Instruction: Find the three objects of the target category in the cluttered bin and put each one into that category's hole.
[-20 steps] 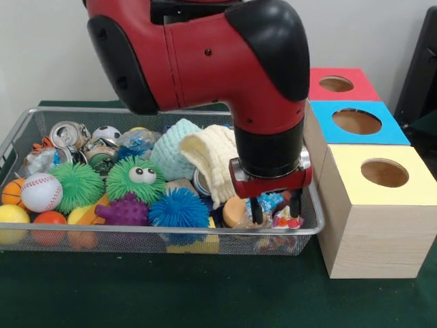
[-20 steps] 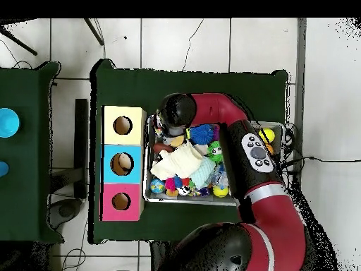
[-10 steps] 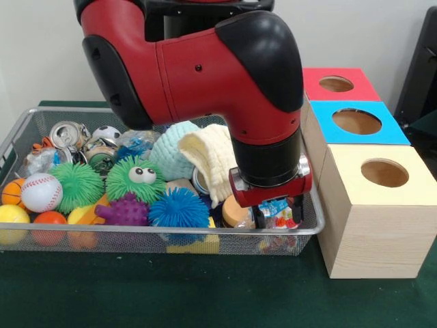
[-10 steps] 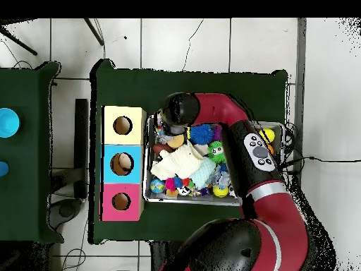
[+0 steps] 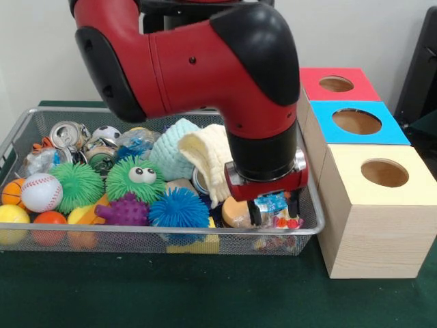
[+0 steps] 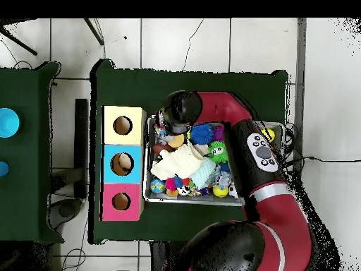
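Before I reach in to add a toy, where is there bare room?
The bin is packed edge to edge, with the gripper low at its box-side end. Bare green cloth lies in front of the bin and the yellow box.

Crinkled blue snack wrapper (image 5: 272,203) lies in the wire bin's (image 5: 171,234) right corner.

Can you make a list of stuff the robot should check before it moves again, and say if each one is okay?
1. Tool is down inside the mesh bin, near the corner by the yellow box: ok.
2. Tool is shut on the colourful wrapper: cannot tell.
3. Yellow box hole is open and unblocked: ok.
4. Blue box hole and red box hole are unblocked: ok.
5. Cream cloth is free of the tool: cannot tell, it hangs right beside the wrist.
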You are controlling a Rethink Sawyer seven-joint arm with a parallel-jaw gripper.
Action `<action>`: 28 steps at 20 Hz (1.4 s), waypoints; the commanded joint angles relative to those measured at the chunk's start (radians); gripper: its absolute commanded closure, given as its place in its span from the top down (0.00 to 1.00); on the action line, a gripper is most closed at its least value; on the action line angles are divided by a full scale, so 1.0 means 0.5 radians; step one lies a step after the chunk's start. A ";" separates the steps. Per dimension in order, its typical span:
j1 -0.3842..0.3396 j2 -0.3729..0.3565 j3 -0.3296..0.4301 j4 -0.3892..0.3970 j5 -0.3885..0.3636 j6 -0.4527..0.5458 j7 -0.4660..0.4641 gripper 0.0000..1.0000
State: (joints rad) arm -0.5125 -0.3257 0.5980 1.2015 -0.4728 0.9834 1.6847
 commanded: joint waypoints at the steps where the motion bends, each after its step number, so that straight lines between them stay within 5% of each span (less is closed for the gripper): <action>1: 0.010 -0.238 0.089 -0.076 -0.007 0.502 -0.639 1.00; 14: 0.034 -0.290 0.047 -0.006 -0.033 0.510 -0.366 1.00; 22: 0.257 -0.432 -0.441 0.022 -0.023 0.584 0.614 1.00; 28: 0.374 -0.496 -0.705 0.077 0.151 0.539 1.075 1.00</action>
State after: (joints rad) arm -0.3525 -0.5286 0.4079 1.1997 -0.4412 1.1995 1.7786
